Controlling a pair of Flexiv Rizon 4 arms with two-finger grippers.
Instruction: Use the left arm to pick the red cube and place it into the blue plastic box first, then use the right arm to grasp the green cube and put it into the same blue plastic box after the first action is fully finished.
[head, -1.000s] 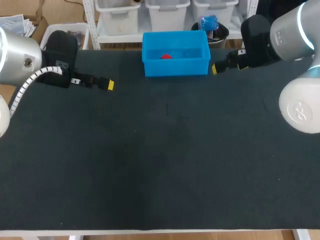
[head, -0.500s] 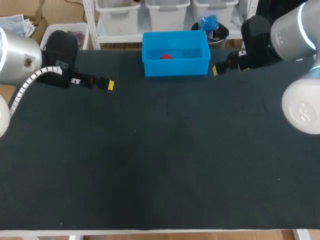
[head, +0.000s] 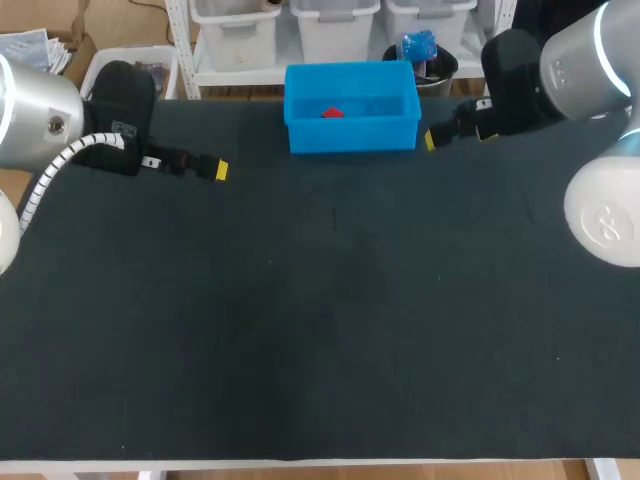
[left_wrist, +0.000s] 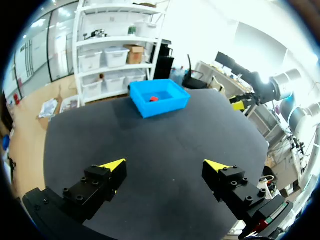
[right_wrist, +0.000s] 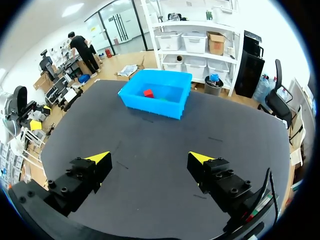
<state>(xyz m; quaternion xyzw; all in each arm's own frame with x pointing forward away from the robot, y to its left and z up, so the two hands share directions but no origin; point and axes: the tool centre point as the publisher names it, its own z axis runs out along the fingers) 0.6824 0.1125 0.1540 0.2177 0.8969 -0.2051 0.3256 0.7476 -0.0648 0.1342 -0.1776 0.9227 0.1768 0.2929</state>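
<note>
We see a small, bright red cube (head: 331, 112) inside the blue plastic box (head: 352, 138), near its front wall. Left claw (left_wrist: 165, 165) is spread and empty, well left of the box. Right claw (right_wrist: 149, 157) is spread and empty, near the box's right side, above the dark bench (head: 320, 320).

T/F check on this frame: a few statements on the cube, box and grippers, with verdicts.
1. The red cube lies inside the blue box. True.
2. The left gripper is shut on the red cube. False: it is open and empty, apart from the box.
3. The right gripper is open with nothing between its fingers. True.
4. The blue box stands in the middle of the table. False: it stands at the table's far edge.
</note>
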